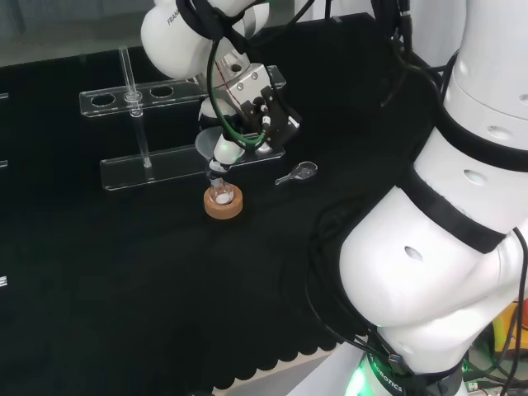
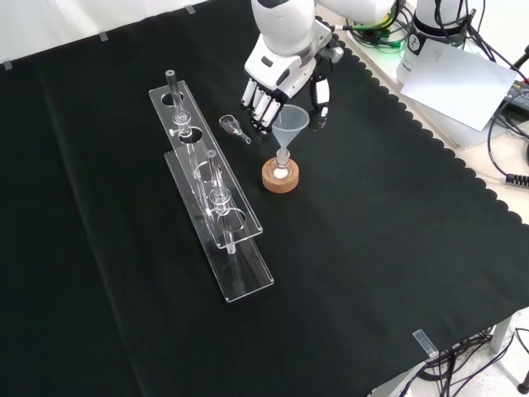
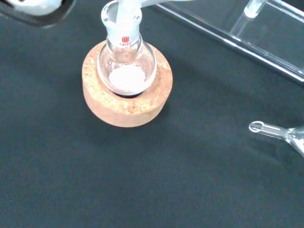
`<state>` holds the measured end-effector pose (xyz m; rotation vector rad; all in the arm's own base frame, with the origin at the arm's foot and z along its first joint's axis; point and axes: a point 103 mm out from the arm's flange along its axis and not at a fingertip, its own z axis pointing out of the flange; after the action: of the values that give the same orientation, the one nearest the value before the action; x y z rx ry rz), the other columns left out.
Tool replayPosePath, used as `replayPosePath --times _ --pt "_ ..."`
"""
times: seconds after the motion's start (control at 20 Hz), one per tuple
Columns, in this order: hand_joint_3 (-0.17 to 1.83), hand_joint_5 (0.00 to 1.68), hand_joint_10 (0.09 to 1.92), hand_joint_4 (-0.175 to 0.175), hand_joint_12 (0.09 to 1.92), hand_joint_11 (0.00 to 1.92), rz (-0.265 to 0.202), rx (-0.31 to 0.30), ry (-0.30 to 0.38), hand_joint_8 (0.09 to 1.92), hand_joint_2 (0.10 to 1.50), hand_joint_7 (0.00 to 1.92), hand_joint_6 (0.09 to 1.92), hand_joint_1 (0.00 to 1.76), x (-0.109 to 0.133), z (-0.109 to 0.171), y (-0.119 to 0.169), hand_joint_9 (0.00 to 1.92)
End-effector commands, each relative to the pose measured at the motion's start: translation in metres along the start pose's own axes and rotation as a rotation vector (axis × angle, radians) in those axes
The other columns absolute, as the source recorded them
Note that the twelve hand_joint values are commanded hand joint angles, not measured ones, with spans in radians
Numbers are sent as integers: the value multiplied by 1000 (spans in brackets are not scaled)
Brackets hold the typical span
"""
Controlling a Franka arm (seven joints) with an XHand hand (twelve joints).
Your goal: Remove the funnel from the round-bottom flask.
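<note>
A small clear round-bottom flask (image 1: 220,195) (image 2: 282,169) (image 3: 126,66) with white powder in it sits upright in a cork ring (image 1: 223,207) (image 2: 281,177) (image 3: 128,107). A clear funnel (image 1: 209,145) (image 2: 291,122) (image 3: 124,14) stands in its neck. The hand (image 1: 252,107) (image 2: 281,66) hangs just above. In the front view its fingers (image 2: 258,103) hang nearly straight at the funnel's left and the thumb at its right, so the cone lies between them. I see no clear contact with the cone.
A clear plastic rack (image 1: 157,169) (image 2: 215,190) (image 3: 237,42) with glass tubes stands close to the flask, at its left in both fixed views. A small glass scoop (image 1: 297,173) (image 2: 234,126) (image 3: 280,133) lies on the black cloth near the hand.
</note>
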<state>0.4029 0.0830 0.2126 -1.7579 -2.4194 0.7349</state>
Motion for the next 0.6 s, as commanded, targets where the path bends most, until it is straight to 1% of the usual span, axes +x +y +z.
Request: replayPosePath --times 0.05,0.3,0.6 --pt "531 554 413 -10 1257 695 19 108 -19 654 656 552 739 801 -17 -29 -13 958" --pt "534 566 414 -8 1258 692 33 141 -29 658 655 557 752 799 -19 -41 -19 958" --pt "536 574 414 -6 1259 688 46 168 -36 659 653 559 762 797 -17 -42 -21 955"
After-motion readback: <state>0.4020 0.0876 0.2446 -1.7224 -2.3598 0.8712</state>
